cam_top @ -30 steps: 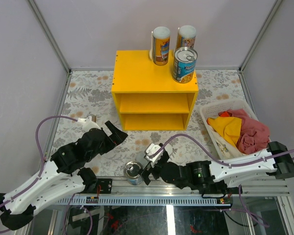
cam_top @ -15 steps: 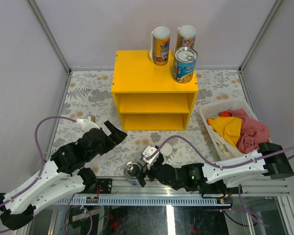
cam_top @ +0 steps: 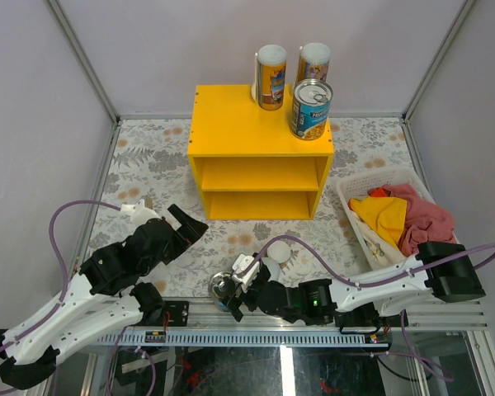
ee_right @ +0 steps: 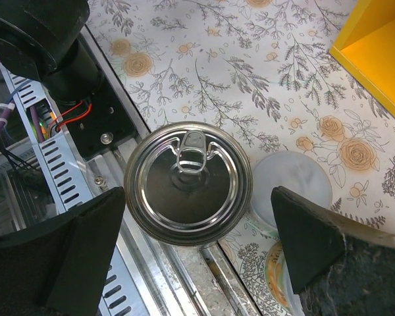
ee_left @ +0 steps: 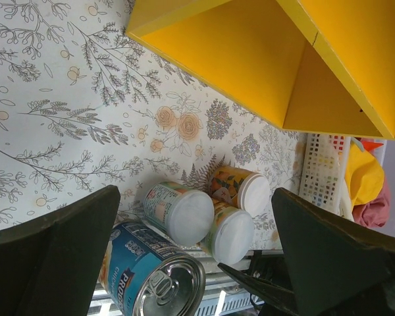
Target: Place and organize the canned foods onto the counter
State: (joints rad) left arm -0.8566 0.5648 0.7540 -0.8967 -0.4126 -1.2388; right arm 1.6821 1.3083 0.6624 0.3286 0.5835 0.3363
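Observation:
The yellow counter (cam_top: pixel 247 124) stands at the back middle. Two tall white-lidded cans (cam_top: pixel 271 77) (cam_top: pixel 313 59) and one blue-labelled tin (cam_top: pixel 311 108) stand on its top at the right. The second blue tin (cam_top: pixel 220 285) stands at the near table edge. My right gripper (cam_top: pixel 236 289) is open directly above it, its fingers either side of the silver pull-tab lid (ee_right: pixel 187 183). Three small white-lidded cans (ee_left: pixel 181 212) (ee_left: pixel 232 232) (ee_left: pixel 243 191) stand clustered beside that tin (ee_left: pixel 155 276). My left gripper (cam_top: pixel 194 224) is open and empty, left of the cluster.
A white basket (cam_top: pixel 346 194) of yellow and red cloth sits at the right. The metal rail (ee_right: pixel 66 171) and left arm base lie just beside the tin at the table's near edge. The counter's two open compartments (cam_top: pixel 260 175) face me.
My right gripper has moved left and nearer the front edge, ending over the blue tin. My left arm has shifted slightly left.

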